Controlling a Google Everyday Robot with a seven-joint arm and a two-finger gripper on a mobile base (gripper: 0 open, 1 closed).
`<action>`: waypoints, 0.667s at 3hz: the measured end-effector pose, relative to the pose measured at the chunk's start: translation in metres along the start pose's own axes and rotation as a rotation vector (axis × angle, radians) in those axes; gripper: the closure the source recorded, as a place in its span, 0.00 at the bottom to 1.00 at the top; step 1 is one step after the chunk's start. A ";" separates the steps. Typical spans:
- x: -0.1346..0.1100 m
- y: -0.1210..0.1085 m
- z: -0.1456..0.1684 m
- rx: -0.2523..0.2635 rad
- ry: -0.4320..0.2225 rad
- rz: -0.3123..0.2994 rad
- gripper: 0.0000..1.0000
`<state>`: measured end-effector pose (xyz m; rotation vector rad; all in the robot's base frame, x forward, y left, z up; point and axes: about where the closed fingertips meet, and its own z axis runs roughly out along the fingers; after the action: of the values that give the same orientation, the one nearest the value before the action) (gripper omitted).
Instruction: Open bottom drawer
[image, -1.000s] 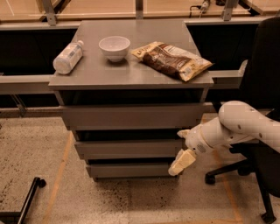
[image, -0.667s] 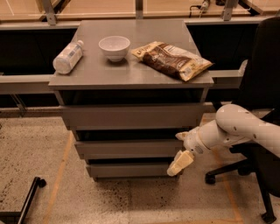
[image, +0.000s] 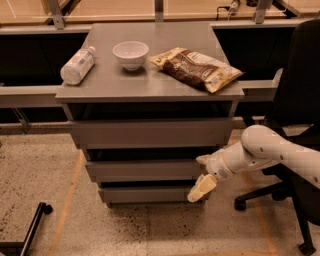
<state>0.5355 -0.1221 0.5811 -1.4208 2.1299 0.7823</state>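
Grey flat-topped bench (image: 150, 90) with three handle-less drawer fronts, centre of view. Black swivel office chair (image: 300, 95) just to its right. White jointed robot arm (image: 272, 150) reaches in from the right, in front of the chair. Plain matte grey bottom drawer (image: 150, 194) – lowest front, just above the speckled floor. On the bench top: brown-and-cream crinkled snack bag (image: 197, 69) at right, clear plastic bottle (image: 77, 65) lying at left, white round bowl (image: 130, 54) between them. Cream pincer (image: 201, 187) sits at the bottom drawer's right end – fully open.

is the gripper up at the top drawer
No, the gripper hangs low by the right end of the bottom drawer, well below the top drawer.
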 end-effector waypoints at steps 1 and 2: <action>0.005 -0.002 0.008 -0.014 -0.018 0.007 0.00; 0.023 -0.010 0.024 -0.049 -0.055 0.037 0.00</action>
<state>0.5383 -0.1247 0.5462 -1.3717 2.1148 0.8827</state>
